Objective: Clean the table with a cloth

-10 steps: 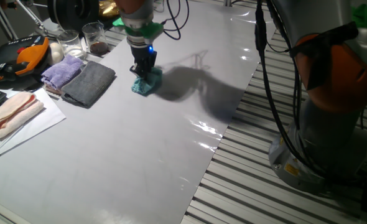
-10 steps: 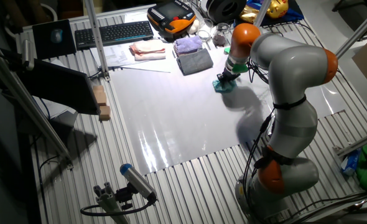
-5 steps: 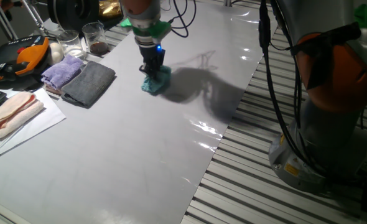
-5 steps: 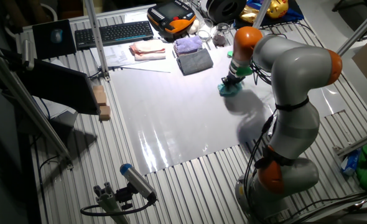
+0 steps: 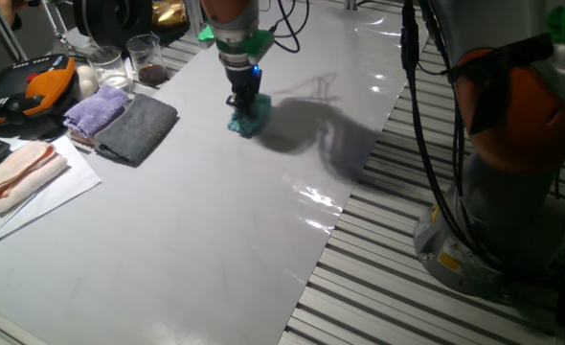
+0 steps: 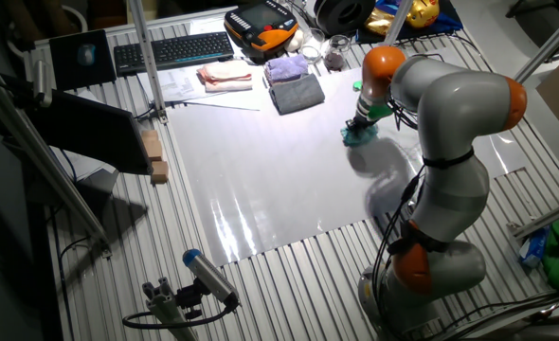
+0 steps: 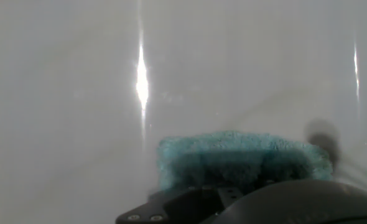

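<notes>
I have the gripper [image 5: 245, 103] pointing straight down at the far part of the table [image 5: 215, 220], its fingers clamped on the teal cloth [image 5: 248, 120], which is bunched under them and pressed against the glossy grey-white surface. In the other fixed view the gripper [image 6: 363, 126] sits on top of the cloth [image 6: 361, 135], on the side of the table [image 6: 261, 189] away from the arm's base. The hand view shows the cloth [image 7: 242, 157] as a fluffy teal pad lying flat on the table [image 7: 78, 93], with the dark gripper body across the bottom edge (the fingertips themselves are hidden there).

To the left of the cloth in one fixed view, well apart from it, a dark grey folded cloth [image 5: 137, 128] lies on the table with a lilac cloth [image 5: 95, 109] touching its far side. Behind them stand two clear glasses [image 5: 146, 57], one with dark contents at the bottom. A pink cloth [image 5: 16, 174] rests on a sheet of white paper [image 5: 67, 187] at the left edge. An orange and black handheld unit [image 5: 43, 84] lies behind that.
</notes>
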`<state>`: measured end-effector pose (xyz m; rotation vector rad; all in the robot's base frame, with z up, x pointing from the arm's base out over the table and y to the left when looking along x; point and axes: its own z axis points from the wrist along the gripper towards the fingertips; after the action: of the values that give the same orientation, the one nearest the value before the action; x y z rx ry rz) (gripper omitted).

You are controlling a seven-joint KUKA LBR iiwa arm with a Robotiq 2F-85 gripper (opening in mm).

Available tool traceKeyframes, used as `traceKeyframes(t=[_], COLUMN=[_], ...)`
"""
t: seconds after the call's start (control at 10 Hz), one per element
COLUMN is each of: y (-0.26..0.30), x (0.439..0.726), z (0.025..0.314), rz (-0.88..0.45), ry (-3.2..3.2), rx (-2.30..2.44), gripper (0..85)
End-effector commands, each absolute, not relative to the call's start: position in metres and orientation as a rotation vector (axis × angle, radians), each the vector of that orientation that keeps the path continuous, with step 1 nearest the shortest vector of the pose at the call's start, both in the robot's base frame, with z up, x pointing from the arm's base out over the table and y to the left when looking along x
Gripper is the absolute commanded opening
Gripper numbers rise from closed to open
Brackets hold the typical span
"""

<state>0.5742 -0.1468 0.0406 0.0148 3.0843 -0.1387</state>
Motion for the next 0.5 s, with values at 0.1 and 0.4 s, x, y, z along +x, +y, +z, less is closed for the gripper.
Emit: traceKeyframes(t=[0.1, 0.4], y=[-0.148, -0.142], x=[0.583, 0.595], z=[0.045, 0.042], rz=[-0.129, -0.105], ry=[3.073, 3.030], rx=[0.012, 0.014], gripper=[0.0, 0.0])
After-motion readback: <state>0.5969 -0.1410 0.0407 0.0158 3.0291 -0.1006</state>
